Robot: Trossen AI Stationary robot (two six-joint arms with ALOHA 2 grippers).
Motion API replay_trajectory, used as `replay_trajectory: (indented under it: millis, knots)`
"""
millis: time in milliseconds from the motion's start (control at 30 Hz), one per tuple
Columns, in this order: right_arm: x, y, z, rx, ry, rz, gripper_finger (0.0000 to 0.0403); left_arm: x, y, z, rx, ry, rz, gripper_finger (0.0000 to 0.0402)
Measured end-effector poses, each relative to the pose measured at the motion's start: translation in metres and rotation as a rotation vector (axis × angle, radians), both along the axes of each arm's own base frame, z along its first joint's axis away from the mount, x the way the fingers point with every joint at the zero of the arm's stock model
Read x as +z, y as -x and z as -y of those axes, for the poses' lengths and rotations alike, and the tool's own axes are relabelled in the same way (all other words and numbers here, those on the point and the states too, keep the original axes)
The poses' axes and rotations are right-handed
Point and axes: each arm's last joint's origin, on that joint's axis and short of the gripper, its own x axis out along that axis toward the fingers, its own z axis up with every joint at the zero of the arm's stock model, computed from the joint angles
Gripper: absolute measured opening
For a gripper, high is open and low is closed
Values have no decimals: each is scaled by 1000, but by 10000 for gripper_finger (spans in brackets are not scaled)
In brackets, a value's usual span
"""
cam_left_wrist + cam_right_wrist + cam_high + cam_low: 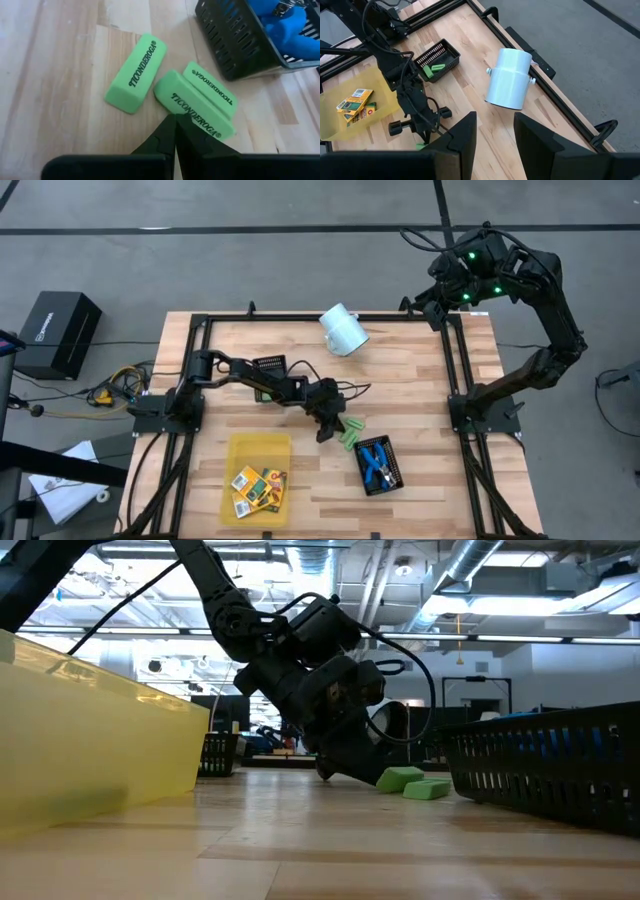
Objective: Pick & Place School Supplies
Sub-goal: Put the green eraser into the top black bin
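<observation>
Item: left gripper (175, 120), fingers pressed together with nothing between them, tip pointing down at the table (300, 490) and touching the edge of one green eraser (192, 110).

Item: three green erasers, lying flat on the table just beside the black mesh tray (382, 470) that is holding the blue-handled tools (375, 463). The touched eraser is lying against a second one (210, 89) on the tray side; the third (136, 72) is lying apart, on the side away from that tray.

Item: yellow tray (240, 455), sitting well apart from the erasers across bare table, holding the small orange-yellow boxes (258, 485) with green marks.

Item: second black mesh tray (437, 60), standing beyond the left arm from the erasers, holding two more green pieces (435, 67).

Item: white cylinder cup (344, 329), lying on its side near the table's far edge, well apart from the erasers.

Item: right gripper (495, 131), fingers standing apart and holding nothing, hanging above the far right corner of the table, near the cup and far from the erasers.
</observation>
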Motion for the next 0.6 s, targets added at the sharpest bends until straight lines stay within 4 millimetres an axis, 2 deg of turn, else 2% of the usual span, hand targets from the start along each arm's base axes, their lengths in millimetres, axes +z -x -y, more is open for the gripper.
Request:
replay_trajectory:
  millis: [600]
  knots:
    - [0,0,0,12,11,-4,122,0,1,-2,-13,7,-9,1]
